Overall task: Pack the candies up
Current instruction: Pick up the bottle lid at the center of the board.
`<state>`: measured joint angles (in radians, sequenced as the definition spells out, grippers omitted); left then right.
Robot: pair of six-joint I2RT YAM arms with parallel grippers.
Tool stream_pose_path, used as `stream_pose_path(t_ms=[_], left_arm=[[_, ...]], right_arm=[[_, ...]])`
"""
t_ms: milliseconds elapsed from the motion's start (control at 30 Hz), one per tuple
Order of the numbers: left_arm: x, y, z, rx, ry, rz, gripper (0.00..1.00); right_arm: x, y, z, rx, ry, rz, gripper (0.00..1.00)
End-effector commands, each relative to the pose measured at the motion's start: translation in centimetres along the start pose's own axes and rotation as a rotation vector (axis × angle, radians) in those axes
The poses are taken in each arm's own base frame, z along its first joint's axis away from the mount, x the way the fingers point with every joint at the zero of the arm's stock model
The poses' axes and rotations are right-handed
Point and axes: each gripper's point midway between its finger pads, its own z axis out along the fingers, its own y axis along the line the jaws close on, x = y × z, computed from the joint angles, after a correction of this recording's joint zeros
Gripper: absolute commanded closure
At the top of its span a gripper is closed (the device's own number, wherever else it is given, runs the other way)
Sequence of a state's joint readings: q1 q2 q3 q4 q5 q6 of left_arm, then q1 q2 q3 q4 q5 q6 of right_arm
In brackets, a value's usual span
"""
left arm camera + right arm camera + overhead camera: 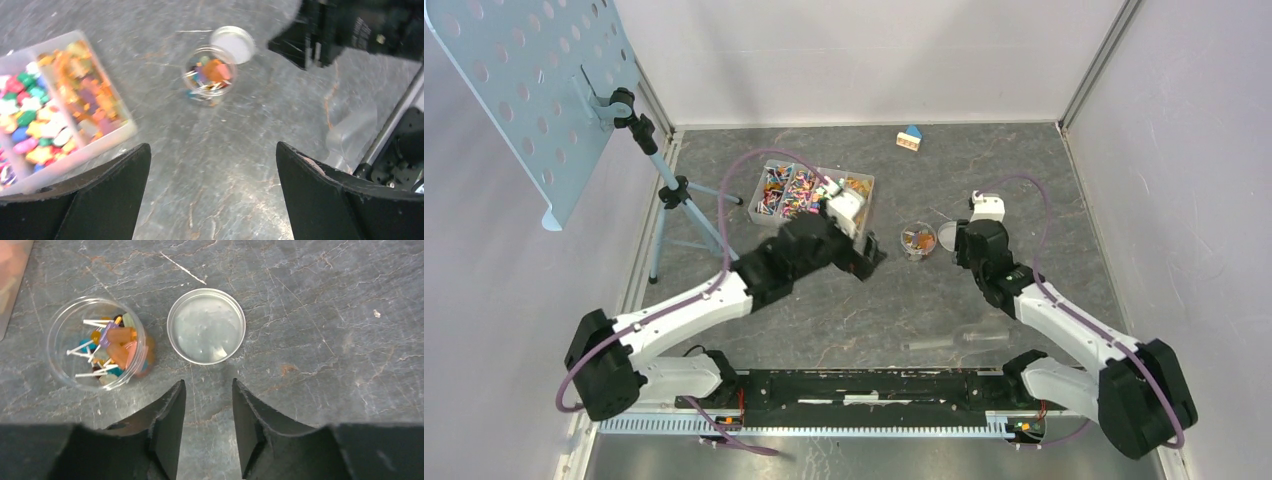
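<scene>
Jar of candies, uncapped; lid laid beside it for the right gripper, narrowly parted, empty; left gripper held wide, empty.

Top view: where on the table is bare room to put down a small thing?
Bare: the far right corner of the table, between the toy house and the right wall; also the middle strip between both arms, nearer than the jar. Crowded: around the jar, lid and tray.
</scene>
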<state>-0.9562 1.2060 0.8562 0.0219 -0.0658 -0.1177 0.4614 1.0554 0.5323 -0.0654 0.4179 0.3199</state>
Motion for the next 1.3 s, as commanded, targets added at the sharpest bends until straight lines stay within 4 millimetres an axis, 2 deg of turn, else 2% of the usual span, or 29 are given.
stream_pose_path(t_ms=[0, 67, 267, 500, 733, 867, 1133, 1267], left_arm=[[-1.5, 2.7, -2.8, 0.041, 0.023, -0.244, 0.00], [-1.4, 3.1, -3.3, 0.049, 0.026, -0.196, 0.00], [0.0, 2.3, -3.7, 0.114, 0.101, -0.115, 0.00], [-1.1, 3.1, -4.2, 0.071, 0.053, -0.076, 0.00], [-0.7, 3.3, -4.1, 0.065, 0.069, -0.070, 0.00], [-0.2, 3.2, -3.8, 0.071, 0.113, -0.069, 0.00], [0.8, 3.6, -3.7, 0.049, 0.166, -0.082, 0.00], [0.4, 3.8, -3.6, 0.029, 0.150, -0.098, 0.00]], right_arm=[[-1.1, 0.1, 1.9, -0.009, -0.037, 0.047, 0.59], [-0.6, -0.4, 2.8, 0.015, -0.009, 0.054, 0.61], [0.7, -1.6, 5.3, 0.034, 0.064, 0.104, 0.68], [1.8, -3.5, 7.2, 0.083, 0.097, 0.147, 0.72], [0.3, -3.5, 7.9, 0.049, 0.042, 0.235, 0.72], [-0.3, -2.8, 8.7, 0.016, 0.042, 0.255, 0.72], [0.4, -3.4, 10.0, 0.058, 0.082, 0.227, 0.72], [1.2, -4.1, 10.3, 0.101, 0.111, 0.198, 0.73]])
